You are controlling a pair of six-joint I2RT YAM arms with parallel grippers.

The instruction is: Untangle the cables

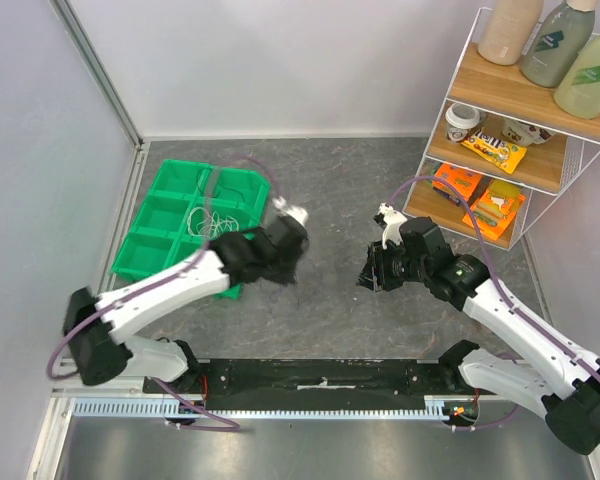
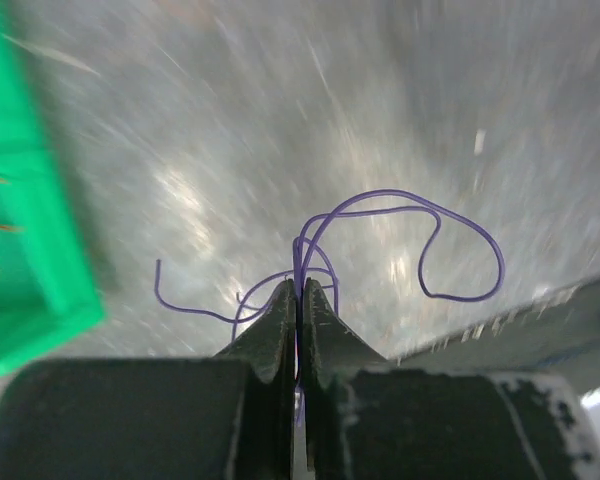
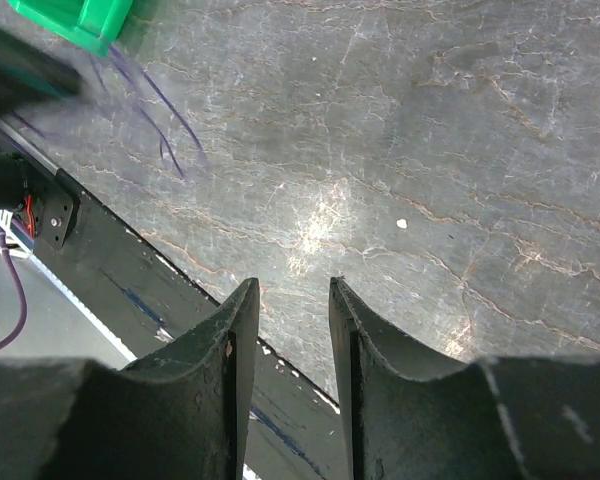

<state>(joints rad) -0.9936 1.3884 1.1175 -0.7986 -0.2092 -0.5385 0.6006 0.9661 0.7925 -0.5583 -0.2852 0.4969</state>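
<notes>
Overhead camera looks down on the whole table [image 1: 330, 180]; both wrist cameras face it closely.

Overhead light: bright, even and diffuse, with only soft shadows on the counter [image 1: 330, 310].
Overhead sharpness: crisp except for the motion-blurred left arm.
Left wrist blur: counter and green bin [image 2: 25, 240] streaked by motion; purple cable [image 2: 480, 235] and left gripper [image 2: 300, 292] sharp.
Right wrist glare: pale patch mid-counter.
Right wrist blur: top-left corner smeared; right gripper [image 3: 293, 292] dark, edges soft.
</notes>
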